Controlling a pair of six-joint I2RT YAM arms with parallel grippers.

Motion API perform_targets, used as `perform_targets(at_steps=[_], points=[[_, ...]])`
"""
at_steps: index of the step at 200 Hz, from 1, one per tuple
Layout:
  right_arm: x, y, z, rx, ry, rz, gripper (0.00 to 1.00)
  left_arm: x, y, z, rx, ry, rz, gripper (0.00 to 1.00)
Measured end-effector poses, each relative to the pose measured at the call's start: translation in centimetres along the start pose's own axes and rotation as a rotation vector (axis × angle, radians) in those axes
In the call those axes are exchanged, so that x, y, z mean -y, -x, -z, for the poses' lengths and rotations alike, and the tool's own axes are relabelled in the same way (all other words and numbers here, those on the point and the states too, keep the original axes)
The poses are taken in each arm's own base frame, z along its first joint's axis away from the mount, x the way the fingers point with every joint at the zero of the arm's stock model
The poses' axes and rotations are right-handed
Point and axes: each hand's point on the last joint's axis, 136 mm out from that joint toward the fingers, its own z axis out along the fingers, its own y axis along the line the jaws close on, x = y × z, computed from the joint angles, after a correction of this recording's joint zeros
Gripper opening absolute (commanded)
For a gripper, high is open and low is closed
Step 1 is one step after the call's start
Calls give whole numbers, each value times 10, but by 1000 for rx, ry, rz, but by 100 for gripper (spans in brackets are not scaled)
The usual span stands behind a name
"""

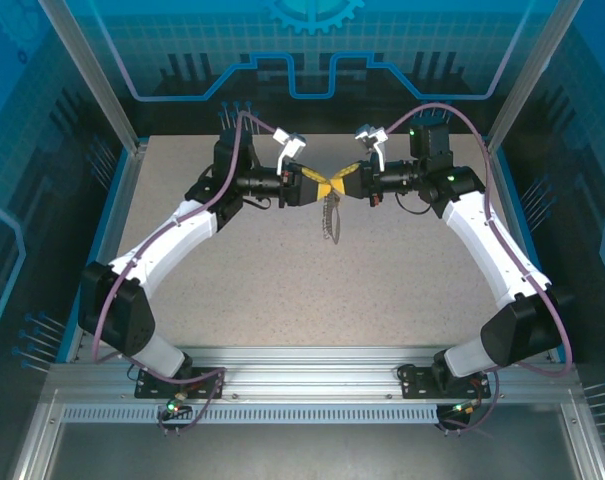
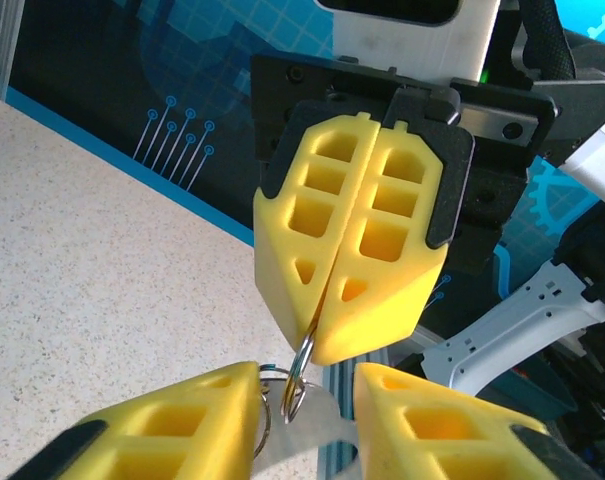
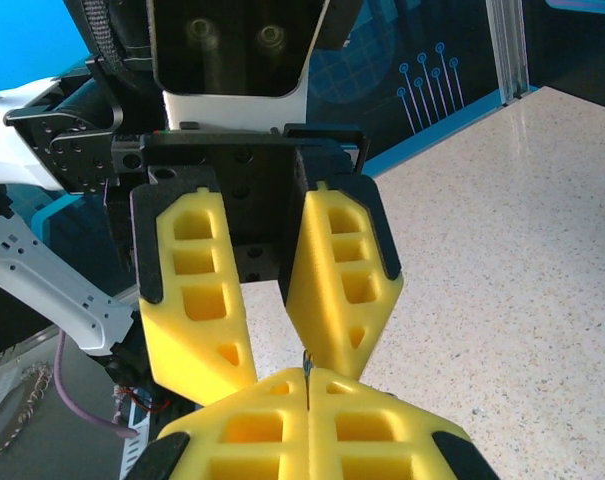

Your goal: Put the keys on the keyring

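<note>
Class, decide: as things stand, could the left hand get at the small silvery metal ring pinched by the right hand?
Probably yes: the left hand's open yellow fingers flank the small silvery metal ring hanging from the shut right hand, with nothing between.

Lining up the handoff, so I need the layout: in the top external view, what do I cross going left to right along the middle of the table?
White left arm → left gripper's yellow fingers → hanging keyring with silvery chain → right gripper's yellow fingers → white right arm.

Left pincer (image 2: 307,375) ajar, right pincer (image 3: 309,378) tight.
</note>
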Motion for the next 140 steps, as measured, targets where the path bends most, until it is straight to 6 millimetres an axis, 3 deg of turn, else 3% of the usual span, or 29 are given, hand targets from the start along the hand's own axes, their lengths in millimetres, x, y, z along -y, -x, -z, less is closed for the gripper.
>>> perform_targets(at_steps=[31,56,84,140], points=[[1,-1,-1,-1,0,-2,0,1,-2,-5,-5,-11,-2,24],[1,-1,-1,-2,1,-3,0,1,-1,-5,-2,-11,2,39],[1,-2,-2,-4,3,-3,0,2,0,-6,4,-13,-5,40],[4,-5,-2,-6,-4,-11,0,-1,1,-5,8,-2,-2,21]])
